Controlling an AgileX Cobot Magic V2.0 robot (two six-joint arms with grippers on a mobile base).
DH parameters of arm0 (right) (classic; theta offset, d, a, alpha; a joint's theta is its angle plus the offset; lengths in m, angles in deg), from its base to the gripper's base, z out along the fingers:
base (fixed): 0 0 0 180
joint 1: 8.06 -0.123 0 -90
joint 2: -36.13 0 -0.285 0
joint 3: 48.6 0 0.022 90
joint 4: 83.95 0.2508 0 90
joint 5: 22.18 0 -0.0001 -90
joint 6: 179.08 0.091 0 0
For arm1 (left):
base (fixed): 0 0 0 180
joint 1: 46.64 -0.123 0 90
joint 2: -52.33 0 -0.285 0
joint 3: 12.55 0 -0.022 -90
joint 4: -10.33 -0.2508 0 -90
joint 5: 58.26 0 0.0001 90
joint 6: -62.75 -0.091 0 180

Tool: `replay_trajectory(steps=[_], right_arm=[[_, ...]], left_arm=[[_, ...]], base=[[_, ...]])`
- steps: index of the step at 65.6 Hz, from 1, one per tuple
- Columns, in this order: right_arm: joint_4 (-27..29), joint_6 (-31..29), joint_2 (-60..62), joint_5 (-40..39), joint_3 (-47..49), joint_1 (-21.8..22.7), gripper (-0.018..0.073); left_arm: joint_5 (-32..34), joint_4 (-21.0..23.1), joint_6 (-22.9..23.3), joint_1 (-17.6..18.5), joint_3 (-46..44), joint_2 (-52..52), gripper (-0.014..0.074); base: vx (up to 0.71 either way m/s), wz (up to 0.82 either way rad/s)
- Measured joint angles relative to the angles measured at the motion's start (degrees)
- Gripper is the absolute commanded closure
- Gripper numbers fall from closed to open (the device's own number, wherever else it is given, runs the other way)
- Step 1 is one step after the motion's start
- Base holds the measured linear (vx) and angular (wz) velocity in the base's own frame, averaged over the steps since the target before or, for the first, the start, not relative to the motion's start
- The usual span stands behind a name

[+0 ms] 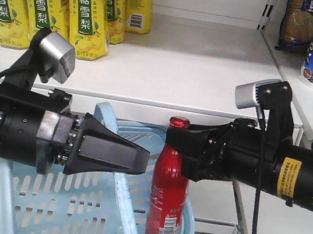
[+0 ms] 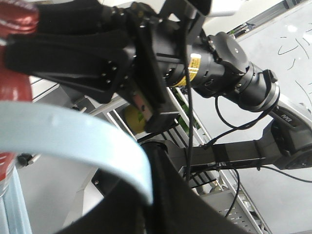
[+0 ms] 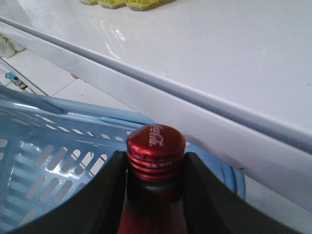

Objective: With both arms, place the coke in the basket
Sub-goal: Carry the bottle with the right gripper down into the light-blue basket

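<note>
- Right gripper: closed on the neck of the coke, just below the red cap.
- Coke: upright at the right end of the basket; whether its base rested inside the basket could not be told.
- Left gripper: jaws together across the basket's swing handle, above the basket's middle.
- Shelf: behind the basket.

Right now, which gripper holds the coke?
The right gripper: its jaws clamp the neck of the coke; the left gripper holds the handle of the basket instead.
</note>
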Motion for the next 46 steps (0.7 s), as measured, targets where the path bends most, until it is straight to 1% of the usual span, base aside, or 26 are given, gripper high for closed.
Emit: replay_trajectory(steps=[17, 24, 31, 44, 46], right_arm=[[1.74, -3.58, -1.29, -0.54, 0.0, 0.0, 0.0542], [1.92, -4.43, -1.84, -0.54, 0.0, 0.0, 0.0496], [2.1, -4.9, -2.55, -0.54, 0.0, 0.0, 0.0404], [2.41, -5.53, -3.37, -0.92, 0.0, 0.0, 0.0141], [2.55, -5.7, -3.37, -0.76, 0.0, 0.0, 0.0113]], left_arm=[[0.0, 0.0, 0.0, 0.0, 0.0, 0.0, 0.0603], [0.0, 0.0, 0.0, 0.0, 0.0, 0.0, 0.0603], [0.0, 0.0, 0.0, 0.0, 0.0, 0.0, 0.0603], [0.0, -0.07, 0.0, 0.0, 0.0, 0.0, 0.0603], [0.05, -0.13, 0.0, 0.0, 0.0, 0.0, 0.0603]], base=[[0.0, 0.0], [0.0, 0.0], [0.0, 0.0], [0.0, 0.0], [0.0, 0.0]])
